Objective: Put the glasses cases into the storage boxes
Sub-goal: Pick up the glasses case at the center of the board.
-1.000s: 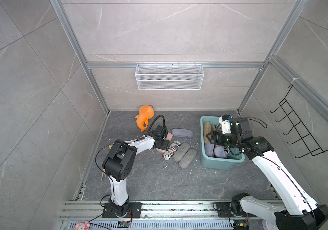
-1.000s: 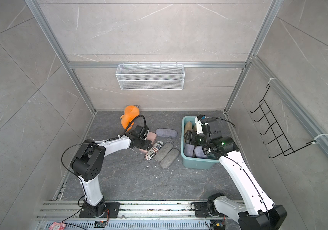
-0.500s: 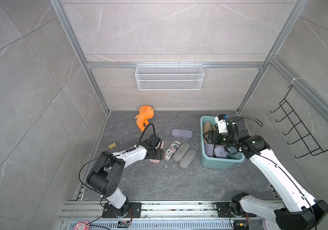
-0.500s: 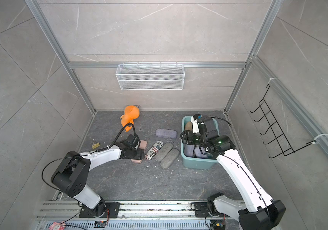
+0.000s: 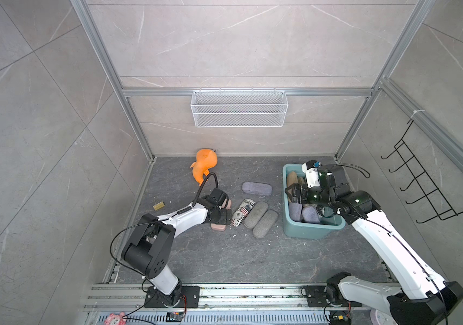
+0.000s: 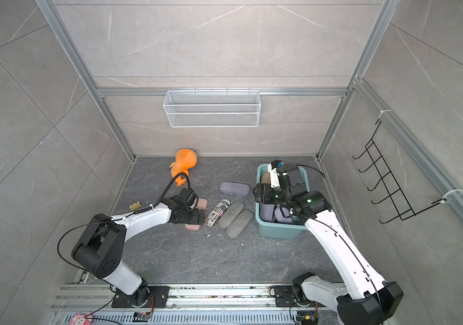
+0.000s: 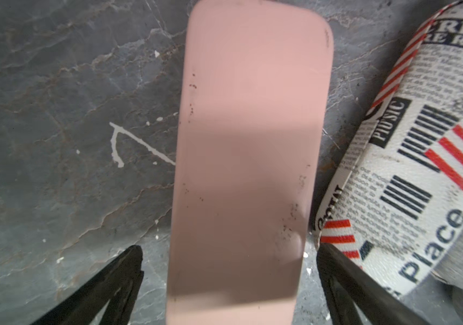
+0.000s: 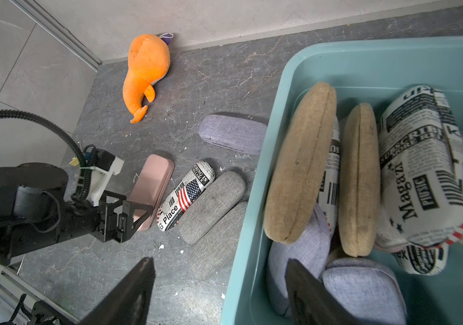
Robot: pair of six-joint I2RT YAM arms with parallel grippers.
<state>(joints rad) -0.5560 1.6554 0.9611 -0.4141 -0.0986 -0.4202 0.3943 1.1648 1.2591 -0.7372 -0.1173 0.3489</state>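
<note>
Grasp step: my left end effector [image 7: 229, 250] is wide and empty, straddling the pink case [image 7: 253, 135]; next should be close, lift, carry to the tub [image 5: 312, 231] on its right.

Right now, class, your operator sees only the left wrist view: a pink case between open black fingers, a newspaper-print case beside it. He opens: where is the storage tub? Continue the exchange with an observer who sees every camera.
Observer: The teal tub stands past the grey cases from your pink case, on the robot's right.
Operator: Anything in it?
Observer: Tan fabric cases on edge, a newspaper-print case, lilac cases.
Operator: Is the right gripper busy?
Observer: No, it hangs open and empty over the tub's rim, on the grey cases' side.
</note>
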